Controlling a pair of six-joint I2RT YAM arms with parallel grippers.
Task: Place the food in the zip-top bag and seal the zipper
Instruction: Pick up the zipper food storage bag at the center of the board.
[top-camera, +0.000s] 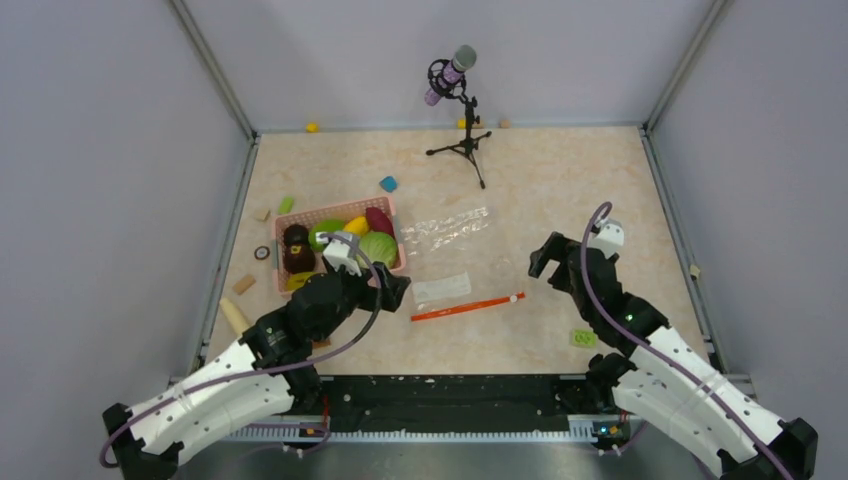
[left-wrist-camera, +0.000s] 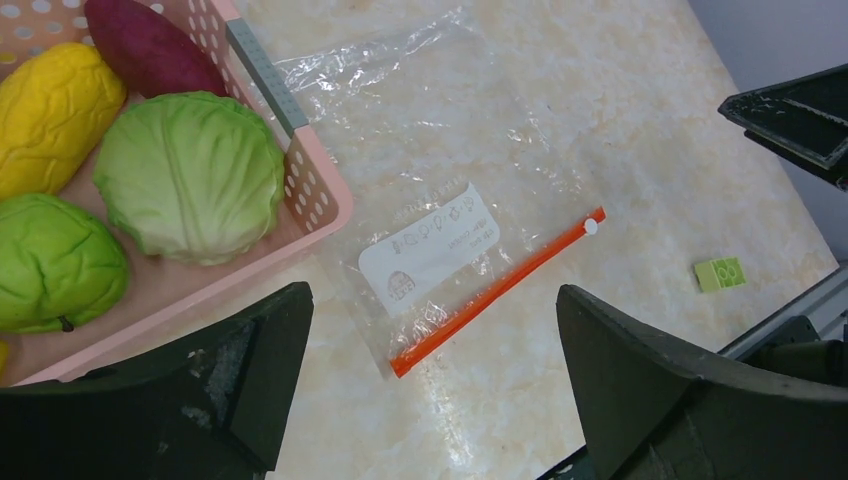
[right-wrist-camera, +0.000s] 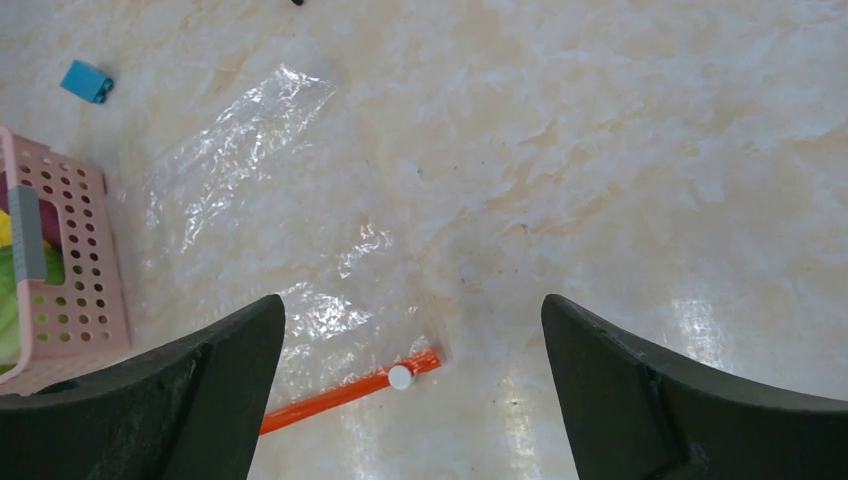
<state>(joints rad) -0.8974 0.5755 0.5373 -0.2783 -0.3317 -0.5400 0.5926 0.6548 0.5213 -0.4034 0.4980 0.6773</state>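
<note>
Food (left-wrist-camera: 190, 175) in the pink basket (left-wrist-camera: 318, 200), flat zip-top bag (left-wrist-camera: 450, 130) just beside it

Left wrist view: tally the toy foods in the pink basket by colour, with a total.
Green: 2, light green cabbage and bright green piece
Yellow: 1, yellow piece
Maroon: 1, maroon piece
Total: 4 in plain view; a yellow sliver at the left edge is too cropped to count.

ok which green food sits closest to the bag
The pale green cabbage, in the basket corner beside the zip-top bag; the brighter green piece lies farther away.
</note>
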